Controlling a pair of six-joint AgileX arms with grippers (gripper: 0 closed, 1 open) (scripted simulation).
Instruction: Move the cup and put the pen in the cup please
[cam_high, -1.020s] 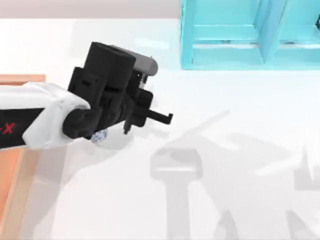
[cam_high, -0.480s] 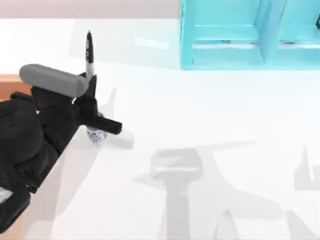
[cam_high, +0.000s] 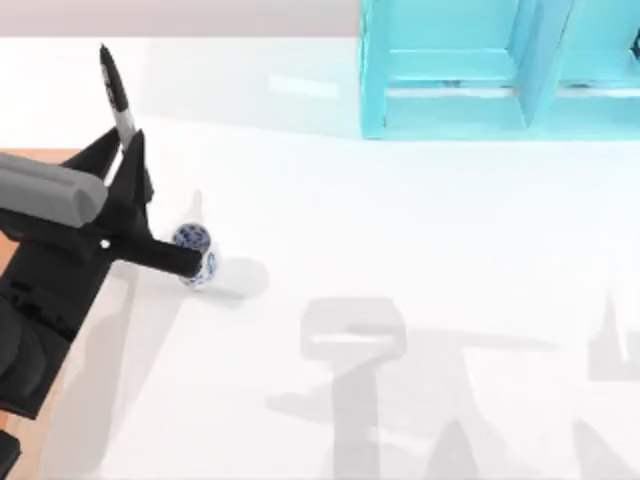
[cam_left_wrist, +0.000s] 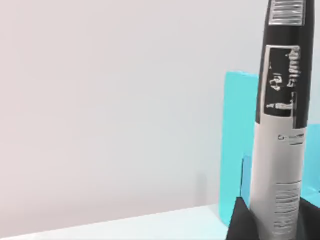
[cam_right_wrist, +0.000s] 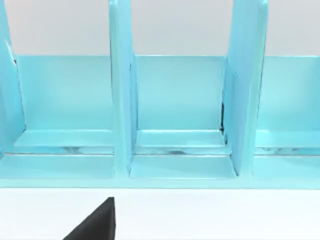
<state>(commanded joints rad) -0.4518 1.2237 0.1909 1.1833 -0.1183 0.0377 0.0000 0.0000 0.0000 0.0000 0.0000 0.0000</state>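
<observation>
One cup, one pen, one turquoise shelf rack and one wooden tray. The left gripper pinches the pen upright by its lower end, up-left of the cup and clear of it. Right of the cup the white table lies open as far as the rack. Half a second ago the pen stood nearer the cup; it has since shifted left

The right gripper's finger state cannot be told
</observation>
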